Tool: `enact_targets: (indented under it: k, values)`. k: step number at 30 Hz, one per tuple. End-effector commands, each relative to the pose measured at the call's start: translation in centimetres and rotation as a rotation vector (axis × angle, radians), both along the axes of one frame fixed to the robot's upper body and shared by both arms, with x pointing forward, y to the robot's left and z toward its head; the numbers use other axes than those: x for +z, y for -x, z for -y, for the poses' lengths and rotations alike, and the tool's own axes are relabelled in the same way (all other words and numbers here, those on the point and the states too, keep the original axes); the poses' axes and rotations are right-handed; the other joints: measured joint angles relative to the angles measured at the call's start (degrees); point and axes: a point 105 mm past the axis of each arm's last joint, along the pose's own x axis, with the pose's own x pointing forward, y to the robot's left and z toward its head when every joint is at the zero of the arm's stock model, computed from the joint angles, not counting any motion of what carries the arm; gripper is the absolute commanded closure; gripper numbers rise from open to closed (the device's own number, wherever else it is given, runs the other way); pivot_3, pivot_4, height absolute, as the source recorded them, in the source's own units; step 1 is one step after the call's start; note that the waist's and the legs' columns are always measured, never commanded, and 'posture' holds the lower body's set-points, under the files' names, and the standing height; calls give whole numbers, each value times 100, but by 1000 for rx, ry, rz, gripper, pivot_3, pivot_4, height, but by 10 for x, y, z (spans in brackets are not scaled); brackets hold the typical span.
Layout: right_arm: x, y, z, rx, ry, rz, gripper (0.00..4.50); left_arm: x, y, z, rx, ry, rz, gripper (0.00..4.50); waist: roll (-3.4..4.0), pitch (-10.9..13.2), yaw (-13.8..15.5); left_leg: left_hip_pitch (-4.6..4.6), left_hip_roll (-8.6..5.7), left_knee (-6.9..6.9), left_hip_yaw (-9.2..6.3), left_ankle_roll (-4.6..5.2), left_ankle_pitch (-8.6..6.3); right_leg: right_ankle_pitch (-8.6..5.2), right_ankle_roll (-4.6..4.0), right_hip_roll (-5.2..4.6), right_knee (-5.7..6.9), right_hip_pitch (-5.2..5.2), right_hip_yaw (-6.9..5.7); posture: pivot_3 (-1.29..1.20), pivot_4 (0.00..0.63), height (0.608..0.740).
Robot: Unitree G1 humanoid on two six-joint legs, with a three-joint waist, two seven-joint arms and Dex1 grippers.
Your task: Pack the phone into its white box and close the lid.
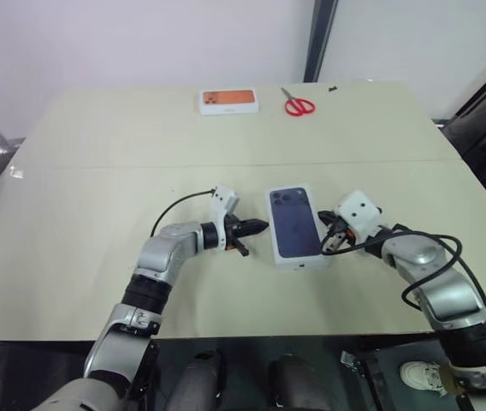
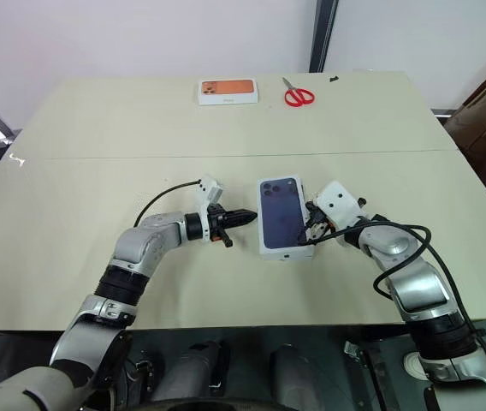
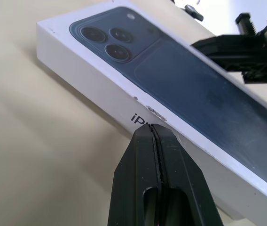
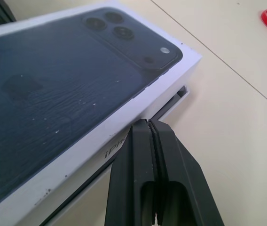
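The white box [image 1: 295, 223] lies in the middle of the table between my two grippers. Its lid [image 3: 194, 84] is on and bears a dark navy picture of a phone with lettering on its side. In the right wrist view a thin gap runs under the lid's corner, where the tray's edge [image 4: 179, 96] shows. The phone itself is hidden. My left gripper [image 1: 260, 226] is shut, its tip right at the box's left side. At the box's right side, my right gripper [image 1: 328, 241] is also shut, with its tip against the lid's lower edge [image 4: 124, 141].
A white box with an orange picture [image 1: 228, 101] and red scissors [image 1: 298, 105] lie at the table's far edge. A seam [image 1: 140, 165] crosses the tan table behind the box. A black cable [image 1: 414, 257] loops over my right forearm.
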Motion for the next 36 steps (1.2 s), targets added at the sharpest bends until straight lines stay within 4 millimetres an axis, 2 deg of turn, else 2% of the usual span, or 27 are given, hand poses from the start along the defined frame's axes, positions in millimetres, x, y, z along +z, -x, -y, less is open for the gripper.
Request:
enact_targets:
  k: [1,7,13,19,22,28,30,32,36]
  values:
    - [9,2,-6,29,4,44,4451,19,-1,7,-21,40,56,4500,0,0,3,0,0,0,0,0,0,0,0,0,0,0,0,0,150,734]
    - [3,6,-3,19,28,36,4451,14,5,12,-45,22,72,4500,0,0,8,0,0,0,0,0,0,0,0,0,0,1,0,0,150,734]
    - [-2,7,-3,26,47,32,4451,11,2,5,-25,7,74,4500,0,0,-1,0,0,0,0,-1,1,0,0,0,0,1,0,0,150,734]
    - [2,2,3,3,60,48,4451,10,-1,-12,11,-7,79,4500,0,0,-2,1,0,-1,0,-1,1,0,0,0,0,0,0,0,150,734]
    - [5,-4,8,-20,73,58,4451,15,-10,-20,54,5,86,4500,0,0,-2,1,0,-1,0,-2,1,0,0,0,0,0,0,0,150,734]
    - [6,-10,18,-49,113,75,4451,19,-13,-16,61,31,83,4500,0,0,13,0,-1,2,1,-5,3,0,0,-1,0,1,-1,0,150,734]
    - [14,-14,23,-68,111,98,4451,24,-13,-14,63,38,108,4500,0,0,5,0,-2,2,1,-5,3,0,0,-2,1,1,-1,0,150,734]
    - [28,-17,23,-79,47,120,4451,37,-14,-10,62,97,96,4500,0,0,-2,0,-1,0,1,-6,4,0,0,-1,2,-1,-1,0,150,734]
    - [57,-18,6,-18,-88,189,4451,49,-17,-3,55,114,120,4500,-1,0,-8,0,0,0,0,-6,4,0,0,1,3,-1,-1,0,150,734]
